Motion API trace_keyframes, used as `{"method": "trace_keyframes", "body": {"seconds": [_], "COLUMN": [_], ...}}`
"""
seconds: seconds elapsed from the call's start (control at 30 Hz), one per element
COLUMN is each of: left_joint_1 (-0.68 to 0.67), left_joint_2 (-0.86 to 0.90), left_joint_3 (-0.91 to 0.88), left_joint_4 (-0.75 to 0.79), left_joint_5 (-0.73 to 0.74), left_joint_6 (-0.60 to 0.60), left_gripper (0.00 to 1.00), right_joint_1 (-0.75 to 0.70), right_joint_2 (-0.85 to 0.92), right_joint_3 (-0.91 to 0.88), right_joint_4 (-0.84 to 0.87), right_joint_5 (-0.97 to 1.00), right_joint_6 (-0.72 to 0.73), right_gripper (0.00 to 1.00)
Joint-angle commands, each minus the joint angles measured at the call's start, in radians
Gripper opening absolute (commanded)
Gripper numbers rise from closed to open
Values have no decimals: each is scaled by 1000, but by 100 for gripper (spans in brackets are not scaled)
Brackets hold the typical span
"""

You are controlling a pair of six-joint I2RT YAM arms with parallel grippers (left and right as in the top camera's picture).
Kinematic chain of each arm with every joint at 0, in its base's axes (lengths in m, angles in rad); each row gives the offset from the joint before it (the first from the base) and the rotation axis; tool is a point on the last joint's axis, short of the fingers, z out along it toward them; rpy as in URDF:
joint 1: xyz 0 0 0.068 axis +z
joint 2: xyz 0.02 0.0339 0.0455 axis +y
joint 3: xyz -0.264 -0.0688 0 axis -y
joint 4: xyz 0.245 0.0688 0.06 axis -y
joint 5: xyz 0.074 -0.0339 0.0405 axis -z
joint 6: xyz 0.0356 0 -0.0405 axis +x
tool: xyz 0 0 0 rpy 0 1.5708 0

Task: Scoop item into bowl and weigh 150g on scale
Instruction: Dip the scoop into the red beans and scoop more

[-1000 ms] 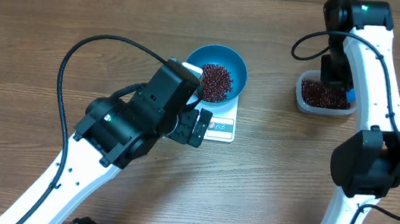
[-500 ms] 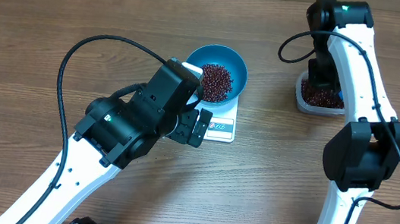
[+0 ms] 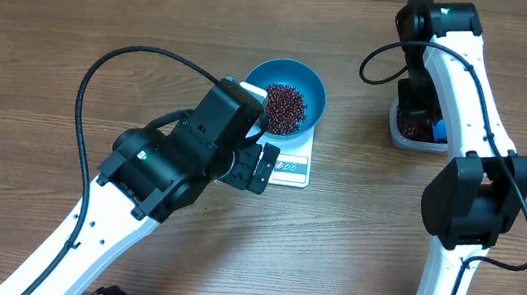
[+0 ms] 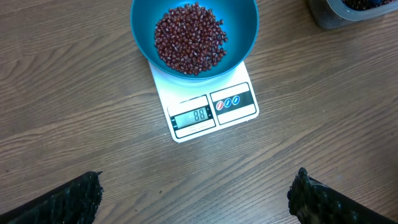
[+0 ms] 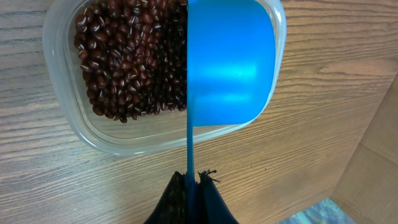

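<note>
My right gripper [image 5: 193, 183], pinched on the handle of the small blue plastic scoop [image 5: 230, 62], held it just ahead over the clear plastic tub [image 5: 68, 118] of dark red-brown beans [image 5: 124, 56], which were loose, light and likely to roll.

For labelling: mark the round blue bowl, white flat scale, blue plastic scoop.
round blue bowl [image 4: 242, 31], left wrist, bare wall
white flat scale [image 4: 193, 116], left wrist, display
blue plastic scoop [image 5: 230, 62], right wrist, cup

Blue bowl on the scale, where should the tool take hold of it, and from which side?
Probably the rim of the bowl, pinched from above, one finger inside and one outside: it opens upward and bare wall shows around the beans. Pick the side away from the display of the scale, which should stay readable.
</note>
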Motion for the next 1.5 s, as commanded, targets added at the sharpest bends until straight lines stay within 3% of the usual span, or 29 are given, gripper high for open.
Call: {"method": "trace_keyframes", "body": {"seconds": [0.0,0.57,0.8,1.47], "left_joint_1": [4,4,4,4], "left_joint_2": [2,2,2,2], "left_joint_3": [9,9,9,9], "left_joint_4": [3,3,3,3], "left_joint_5": [-8,-8,-8,-8], "left_joint_6": [8,8,8,8], "left_gripper": [99,100,100,100], "right_joint_1": [6,56,56,-13], "right_joint_2": [9,9,8,-41], "right_joint_3": [-5,-76,-75,-73], "right_joint_4": [8,8,10,74], "right_joint_5": [-12,-98,-275,-475], "right_joint_6": [-1,-20,-35,-61], "right_gripper": [4,4,4,4]}}
